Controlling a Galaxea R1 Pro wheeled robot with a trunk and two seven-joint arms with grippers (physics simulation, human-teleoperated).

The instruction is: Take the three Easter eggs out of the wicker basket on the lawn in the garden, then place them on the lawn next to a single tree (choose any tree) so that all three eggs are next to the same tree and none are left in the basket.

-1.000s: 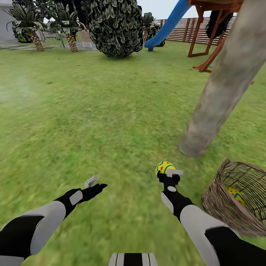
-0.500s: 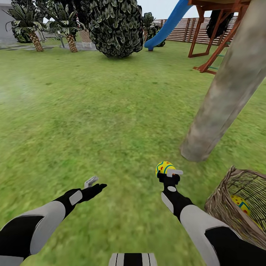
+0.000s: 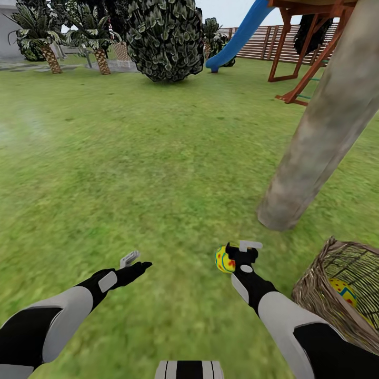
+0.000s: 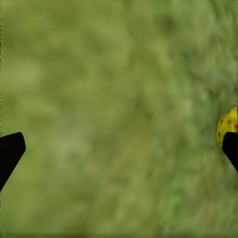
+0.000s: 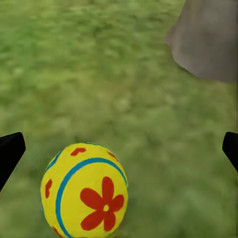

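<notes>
The Easter egg (image 3: 224, 260) has just left the right gripper (image 3: 243, 251). Half a second ago it sat at the front of that hand, tucked under the pale finger; now it lies at the hand's left side, lower in the head view, clear of the fingers and apparently on or just above the lawn (image 3: 158, 173). In the right wrist view the egg (image 5: 84, 191) sits between the two dark fingertips (image 5: 10, 151), which are spread wide with nothing touching it. This reads as a release, so one egg looks delivered near the tree (image 3: 316, 137), whose trunk base stands a little ahead and to the right.

The egg's long axis looks roughly upright, slightly tilted, with the red flower facing the wrist camera; which end is up I cannot tell.

The left gripper (image 3: 131, 261) hangs over bare grass, fingers spread and empty, the egg (image 4: 227, 126) at its view's edge. To the right, the wicker basket (image 3: 310, 289) holds at least one more egg (image 3: 342, 290), so emptying it remains undone.
</notes>
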